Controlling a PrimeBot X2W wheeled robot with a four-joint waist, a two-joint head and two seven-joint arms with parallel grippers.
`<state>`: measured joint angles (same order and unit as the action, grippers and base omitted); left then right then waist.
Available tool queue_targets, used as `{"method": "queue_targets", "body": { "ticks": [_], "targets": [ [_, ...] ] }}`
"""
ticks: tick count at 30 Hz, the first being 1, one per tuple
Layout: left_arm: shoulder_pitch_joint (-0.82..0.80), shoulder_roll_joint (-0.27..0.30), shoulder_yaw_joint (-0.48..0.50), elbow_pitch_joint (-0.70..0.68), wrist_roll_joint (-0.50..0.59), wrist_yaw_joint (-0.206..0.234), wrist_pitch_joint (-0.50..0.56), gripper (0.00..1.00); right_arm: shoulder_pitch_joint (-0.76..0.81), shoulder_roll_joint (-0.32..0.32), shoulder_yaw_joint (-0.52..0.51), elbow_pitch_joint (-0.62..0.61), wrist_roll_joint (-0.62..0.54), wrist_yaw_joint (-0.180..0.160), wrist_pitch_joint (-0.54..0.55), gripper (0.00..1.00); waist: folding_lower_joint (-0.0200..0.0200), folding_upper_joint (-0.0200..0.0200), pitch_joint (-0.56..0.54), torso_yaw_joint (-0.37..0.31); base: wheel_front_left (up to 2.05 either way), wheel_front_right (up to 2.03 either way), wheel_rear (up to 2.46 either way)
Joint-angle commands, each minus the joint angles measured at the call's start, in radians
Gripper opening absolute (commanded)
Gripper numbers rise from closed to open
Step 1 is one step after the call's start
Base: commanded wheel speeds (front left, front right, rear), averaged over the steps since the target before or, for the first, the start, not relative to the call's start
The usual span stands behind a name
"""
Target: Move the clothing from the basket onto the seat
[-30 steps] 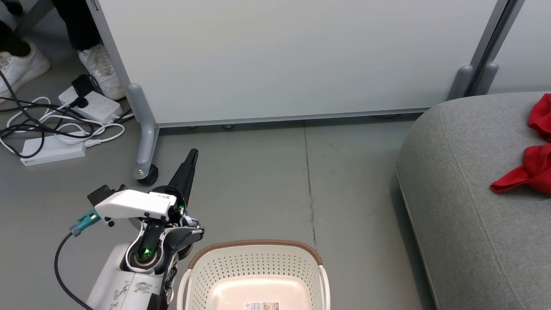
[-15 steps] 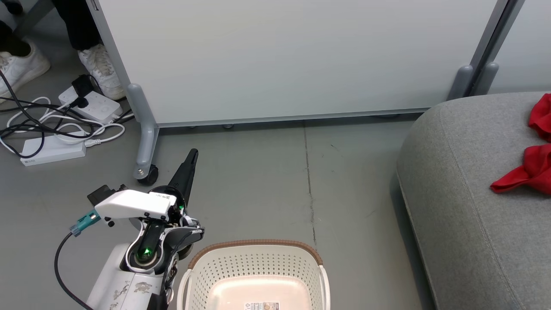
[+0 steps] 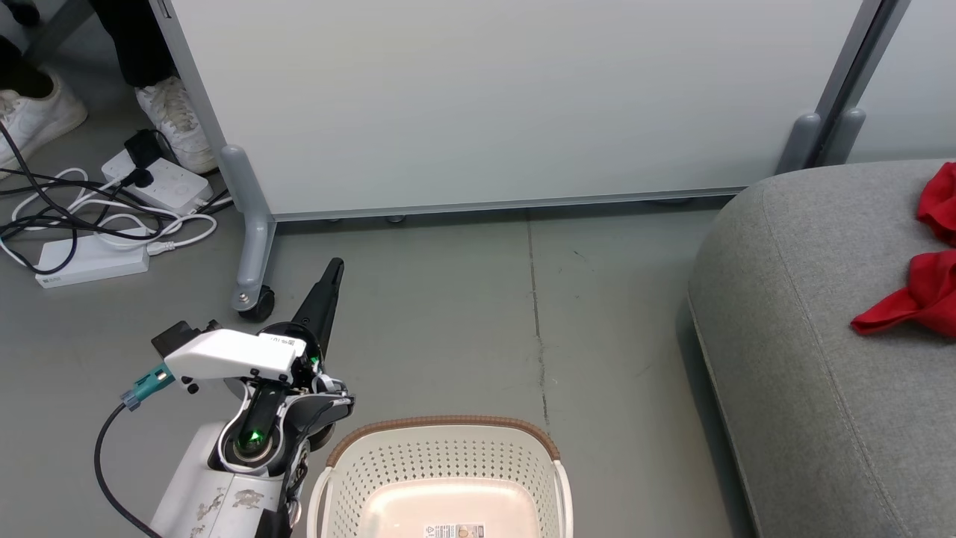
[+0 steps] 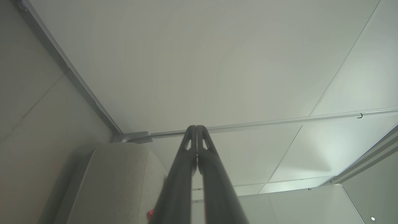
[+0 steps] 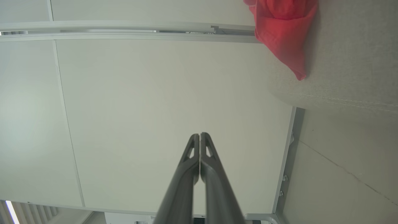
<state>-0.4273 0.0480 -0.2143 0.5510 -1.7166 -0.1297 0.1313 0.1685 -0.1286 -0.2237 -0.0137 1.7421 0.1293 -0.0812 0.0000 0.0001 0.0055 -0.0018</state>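
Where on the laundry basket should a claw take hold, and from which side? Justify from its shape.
Grip the brown-trimmed top rim of the basket, coming down from above: it stands upright, mouth upward, and the rim runs along the top of the perforated wall.

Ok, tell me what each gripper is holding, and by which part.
Nothing. The left gripper and the right gripper are both shut on empty air; the red clothing lies loose on the grey seat.
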Motion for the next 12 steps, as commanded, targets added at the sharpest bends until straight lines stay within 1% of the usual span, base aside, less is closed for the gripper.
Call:
{"method": "queue_targets", "body": {
  "ticks": [1,12],
  "targets": [
    [-0.013,0.004,0.003,-0.001,0.001,-0.004,0.0,0.0,0.005,-0.008,-0.002,-0.003,0.004,0.003,-0.006,0.0,0.0,-0.0001,0.0,0.0,0.0,0.0,0.0],
    [-0.013,0.004,0.003,-0.001,0.001,-0.004,0.0,0.0,0.007,-0.013,0.004,-0.003,0.008,0.003,-0.011,0.0,0.0,-0.0001,0.0,0.0,0.0,0.0,0.0]
  ]
}}
